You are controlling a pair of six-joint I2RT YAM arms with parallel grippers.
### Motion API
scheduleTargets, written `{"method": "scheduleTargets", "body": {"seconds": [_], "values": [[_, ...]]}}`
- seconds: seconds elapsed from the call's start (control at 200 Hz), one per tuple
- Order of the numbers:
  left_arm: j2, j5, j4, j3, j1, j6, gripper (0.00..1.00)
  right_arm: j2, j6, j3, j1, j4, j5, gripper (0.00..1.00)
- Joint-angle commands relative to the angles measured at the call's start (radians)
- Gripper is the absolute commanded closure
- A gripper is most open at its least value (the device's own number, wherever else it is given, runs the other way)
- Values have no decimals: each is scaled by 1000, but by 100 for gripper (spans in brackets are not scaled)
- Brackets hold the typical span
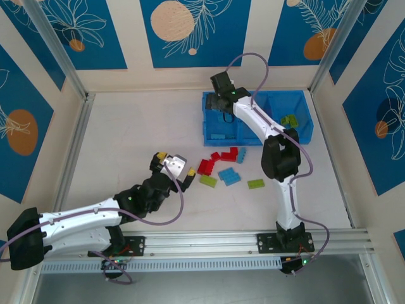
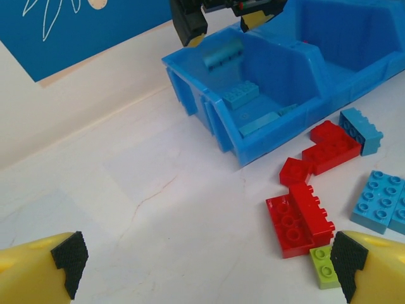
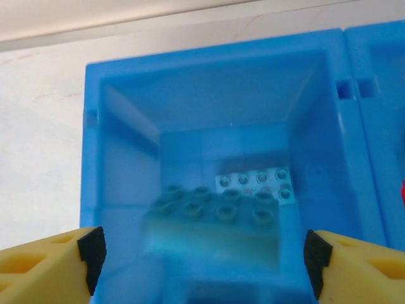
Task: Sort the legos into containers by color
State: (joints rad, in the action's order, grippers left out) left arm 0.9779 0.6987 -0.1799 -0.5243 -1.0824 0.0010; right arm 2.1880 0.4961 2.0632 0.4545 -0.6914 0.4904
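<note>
The blue tray (image 1: 308,126) of three containers stands at the back right. My right gripper (image 1: 221,101) hangs open over the left compartment (image 3: 209,82). Between its fingertips (image 3: 92,253), touching neither pad, is a blurred light blue lego (image 3: 215,221), with another light blue piece (image 3: 256,183) lying on the compartment floor. That same loose lego (image 2: 223,56) shows under the right gripper in the left wrist view. My left gripper (image 1: 174,166) is open and well above the table, just left of the red legos (image 2: 297,218). A lime green lego (image 2: 326,266) and light blue legos (image 2: 380,202) lie beside them.
Lime green legos (image 1: 289,120) lie in the tray's right compartment. Loose red (image 1: 218,161), light blue (image 1: 229,176) and green (image 1: 256,183) pieces are scattered in front of the tray. Walls enclose the table on three sides, and a metal rail (image 1: 209,242) runs along the near edge.
</note>
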Motion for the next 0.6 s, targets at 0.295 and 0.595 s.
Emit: {"method": "scheduleTargets", "body": {"seconds": [0.295,0.595], "values": [[91,-2,-16,-11,27,-40,0,-574,11,-420,57,7,-154,13],[243,-257,282,-198,146,-390,1,-1226,117,-1129,224,31,-203,13]]}}
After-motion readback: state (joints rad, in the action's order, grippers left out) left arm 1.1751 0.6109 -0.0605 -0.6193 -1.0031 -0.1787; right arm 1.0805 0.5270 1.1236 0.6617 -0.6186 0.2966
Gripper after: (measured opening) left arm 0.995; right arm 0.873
